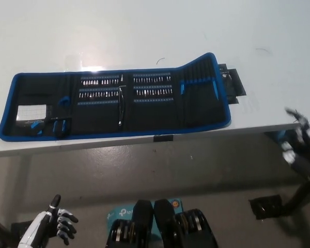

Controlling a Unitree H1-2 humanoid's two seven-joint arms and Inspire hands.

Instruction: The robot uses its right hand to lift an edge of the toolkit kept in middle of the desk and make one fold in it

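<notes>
Mostly flat toolkit [119, 103], right edge raised, right hand [301, 147] beyond desk [144, 31] edge

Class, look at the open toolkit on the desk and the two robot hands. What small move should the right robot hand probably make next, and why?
Probably reach up and in toward the right end of the toolkit. The kit lies unfolded flat on the desk, and the right robot hand is off the desk edge, holding nothing. The left robot hand rests low, open.
</notes>
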